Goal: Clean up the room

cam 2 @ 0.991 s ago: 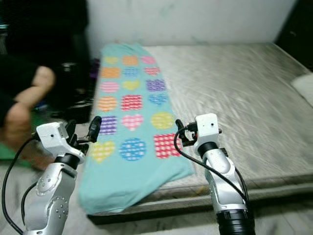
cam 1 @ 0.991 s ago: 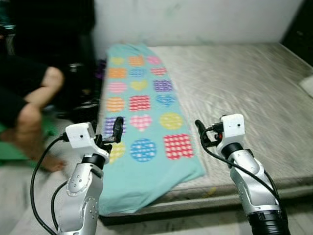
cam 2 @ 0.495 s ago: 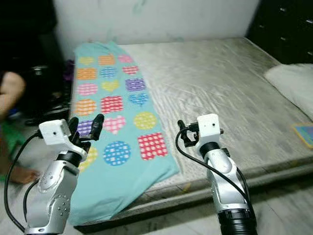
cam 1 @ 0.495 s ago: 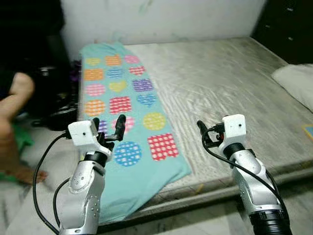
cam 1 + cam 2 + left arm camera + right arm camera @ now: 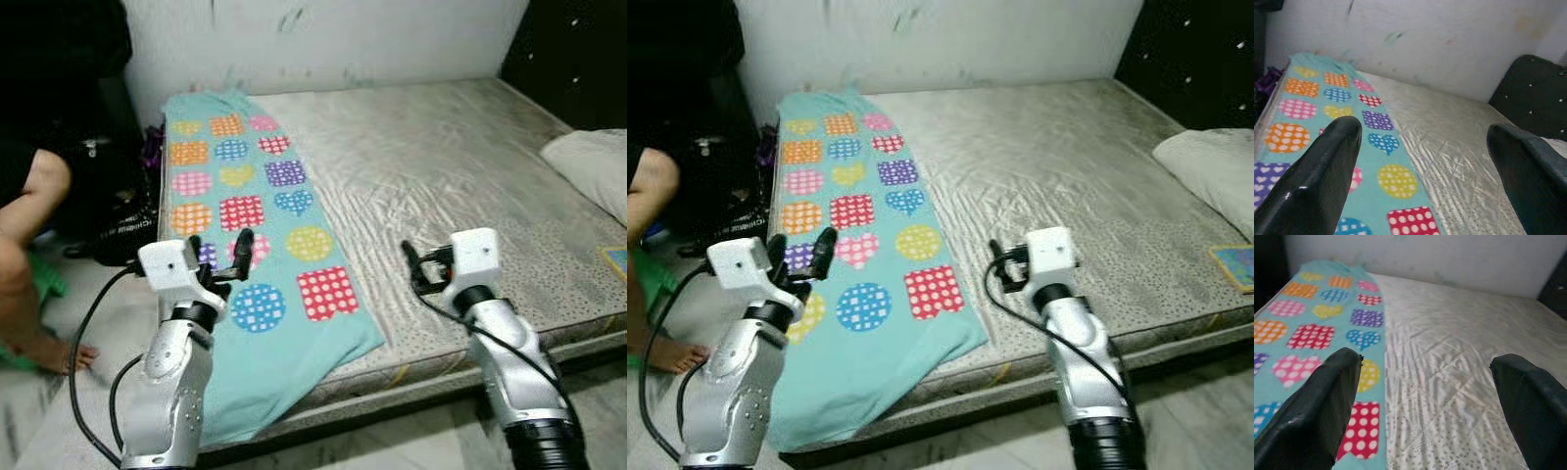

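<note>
You see a teal blanket (image 5: 260, 255) with bright dotted patches, lying ahead between the spread left gripper (image 5: 217, 257) and spread right gripper (image 5: 416, 266), overhanging the mattress (image 5: 460, 176) edge; bare mattress extends beyond.

left gripper (image 5: 217, 253), right gripper (image 5: 411, 264), fingers spread

A teal blanket (image 5: 257, 257) with coloured patches was spread along the bed (image 5: 460, 186), its end draped over the edge. Left gripper (image 5: 217, 250) and right gripper (image 5: 411, 264) were raised before it, nothing held. A pillow (image 5: 592, 168) was seen.
</note>
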Tool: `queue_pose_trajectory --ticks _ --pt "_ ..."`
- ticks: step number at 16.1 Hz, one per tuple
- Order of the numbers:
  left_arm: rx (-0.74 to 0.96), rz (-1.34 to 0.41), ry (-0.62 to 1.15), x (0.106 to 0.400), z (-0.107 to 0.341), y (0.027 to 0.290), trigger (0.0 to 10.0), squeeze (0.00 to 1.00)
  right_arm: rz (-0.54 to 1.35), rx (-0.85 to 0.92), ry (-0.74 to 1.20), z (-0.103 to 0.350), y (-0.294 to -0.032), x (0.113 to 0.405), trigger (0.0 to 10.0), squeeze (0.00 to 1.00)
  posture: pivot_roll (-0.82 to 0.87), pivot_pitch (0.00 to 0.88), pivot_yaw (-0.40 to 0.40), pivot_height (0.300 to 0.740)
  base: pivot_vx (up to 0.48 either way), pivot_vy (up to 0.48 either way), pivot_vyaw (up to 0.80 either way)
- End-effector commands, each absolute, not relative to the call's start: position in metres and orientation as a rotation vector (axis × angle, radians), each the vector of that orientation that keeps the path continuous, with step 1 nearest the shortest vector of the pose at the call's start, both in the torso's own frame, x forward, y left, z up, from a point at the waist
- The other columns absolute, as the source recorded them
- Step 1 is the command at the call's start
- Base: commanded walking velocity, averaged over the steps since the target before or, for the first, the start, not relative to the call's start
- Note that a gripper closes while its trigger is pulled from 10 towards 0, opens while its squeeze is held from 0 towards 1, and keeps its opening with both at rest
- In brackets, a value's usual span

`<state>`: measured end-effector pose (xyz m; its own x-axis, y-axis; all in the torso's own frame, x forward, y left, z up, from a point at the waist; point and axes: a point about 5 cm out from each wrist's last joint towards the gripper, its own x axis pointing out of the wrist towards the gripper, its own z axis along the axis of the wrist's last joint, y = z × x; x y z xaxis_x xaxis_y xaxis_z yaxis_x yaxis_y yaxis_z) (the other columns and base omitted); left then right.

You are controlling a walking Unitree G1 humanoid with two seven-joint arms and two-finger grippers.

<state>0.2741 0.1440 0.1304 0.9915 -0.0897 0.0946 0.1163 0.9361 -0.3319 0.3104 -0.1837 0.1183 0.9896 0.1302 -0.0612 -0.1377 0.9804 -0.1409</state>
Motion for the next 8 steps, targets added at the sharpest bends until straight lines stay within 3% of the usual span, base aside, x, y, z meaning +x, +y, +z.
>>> queue_pose_trajectory --ticks 1,3,8 --pt "-0.346 -0.083 -0.064 0.273 0.127 0.148 10.0 0.0 0.148 -0.141 0.038 0.12 -0.177 0.311 10.0 0.0 -0.12 0.015 -0.002 0.74 0.0 0.48 0.0" --pt "-0.336 -0.074 -0.056 0.271 0.124 0.151 10.0 0.0 0.15 -0.143 0.039 0.12 -0.179 0.309 10.0 0.0 -0.12 0.014 -0.003 0.74 0.0 0.424 0.0" --pt "-0.28 -0.016 -0.036 0.263 0.115 0.171 10.0 0.0 0.168 -0.152 0.067 0.119 -0.19 0.3 10.0 0.0 -0.12 0.013 -0.008 0.74 0.0 0.0 0.0"
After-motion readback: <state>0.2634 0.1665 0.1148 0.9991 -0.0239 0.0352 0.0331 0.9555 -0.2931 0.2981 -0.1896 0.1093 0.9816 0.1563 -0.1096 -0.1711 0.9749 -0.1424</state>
